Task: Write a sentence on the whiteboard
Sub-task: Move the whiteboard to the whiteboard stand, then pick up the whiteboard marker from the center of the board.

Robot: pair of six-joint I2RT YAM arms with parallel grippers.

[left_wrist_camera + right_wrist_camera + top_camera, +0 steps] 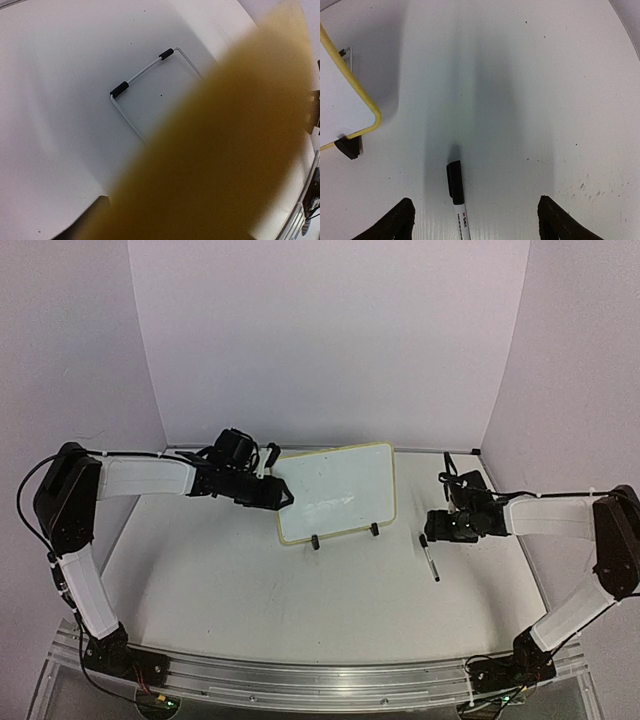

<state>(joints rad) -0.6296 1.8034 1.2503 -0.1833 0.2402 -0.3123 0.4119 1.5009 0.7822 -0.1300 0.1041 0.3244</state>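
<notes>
Whiteboard [340, 490] — stood upright on table [230, 590]; left gripper [283, 495] at its left edge, closure could not be told. Right gripper [475, 202] — fingers apart above lying marker [456, 192].

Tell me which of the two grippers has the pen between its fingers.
The right gripper: the capped pen lies between its open fingers. The left gripper is at the whiteboard's left edge instead.

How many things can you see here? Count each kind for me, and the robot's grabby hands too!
1 whiteboard
1 marker pen
2 grippers: the left gripper and the right gripper
Total: 4
</notes>
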